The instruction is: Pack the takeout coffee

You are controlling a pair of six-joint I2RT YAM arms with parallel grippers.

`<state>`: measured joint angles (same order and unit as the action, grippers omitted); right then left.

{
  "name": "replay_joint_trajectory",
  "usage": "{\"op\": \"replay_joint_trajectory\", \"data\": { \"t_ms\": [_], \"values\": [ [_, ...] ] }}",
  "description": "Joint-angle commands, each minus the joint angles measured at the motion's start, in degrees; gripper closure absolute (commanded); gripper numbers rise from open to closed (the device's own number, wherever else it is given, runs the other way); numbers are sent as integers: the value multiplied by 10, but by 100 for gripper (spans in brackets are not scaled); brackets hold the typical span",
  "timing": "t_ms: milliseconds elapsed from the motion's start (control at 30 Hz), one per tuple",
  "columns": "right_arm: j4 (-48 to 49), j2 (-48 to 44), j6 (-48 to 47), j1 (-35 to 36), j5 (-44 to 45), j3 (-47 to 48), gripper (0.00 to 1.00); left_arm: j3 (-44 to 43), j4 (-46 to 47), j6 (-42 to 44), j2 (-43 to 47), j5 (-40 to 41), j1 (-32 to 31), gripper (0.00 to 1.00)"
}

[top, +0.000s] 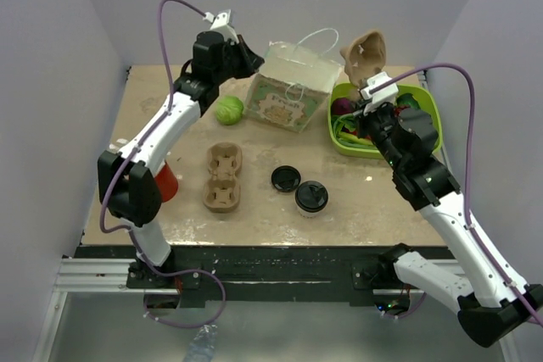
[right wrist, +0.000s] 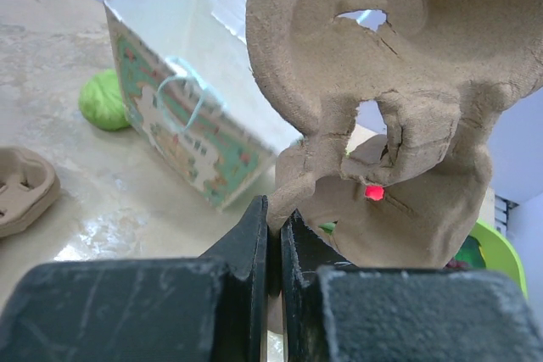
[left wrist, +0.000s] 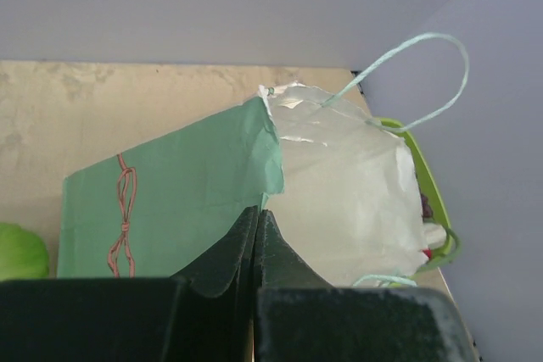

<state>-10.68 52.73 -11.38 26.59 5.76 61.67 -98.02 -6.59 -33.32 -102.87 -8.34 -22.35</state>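
Note:
The takeout coffee [top: 311, 197], a small white cup with a black lid, stands on the table in front of the arms, untouched. My left gripper [top: 247, 57] is shut on the upper left rim of the green paper bag [top: 293, 92]. In the left wrist view the fingertips [left wrist: 254, 225] pinch the bag's edge, with its green wall [left wrist: 170, 201] on the left and its white inside [left wrist: 348, 201] on the right. My right gripper [top: 368, 84] is shut on a brown cardboard cup carrier [top: 365, 51] and holds it upright in the air to the right of the bag; it also shows in the right wrist view [right wrist: 399, 82].
A loose black lid [top: 286, 178] lies left of the coffee. A second cardboard carrier [top: 223, 175] lies flat further left. A green ball [top: 228, 109] sits beside the bag. A green bowl [top: 428, 108] of food stands at the right. A red cup [top: 166, 181] stands behind the left arm.

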Motion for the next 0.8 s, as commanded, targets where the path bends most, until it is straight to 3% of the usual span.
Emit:
{"op": "replay_joint_trajectory", "data": {
  "t_ms": [0,300,433,633,767],
  "values": [
    [31,-12,-4,0,-41,9,99,90,25,-39,68,-37,-6,100],
    [-50,29,-96,0,-177,79,94,196,31,-74,145,-30,-18,100],
    [-34,61,-148,0,-213,101,94,204,29,-66,150,-16,-18,100],
    [-56,165,-134,2,-283,191,95,204,24,-68,146,-19,-18,100],
    [-76,212,-143,16,-272,211,95,202,22,-65,149,-9,-18,100]
  ]
}}
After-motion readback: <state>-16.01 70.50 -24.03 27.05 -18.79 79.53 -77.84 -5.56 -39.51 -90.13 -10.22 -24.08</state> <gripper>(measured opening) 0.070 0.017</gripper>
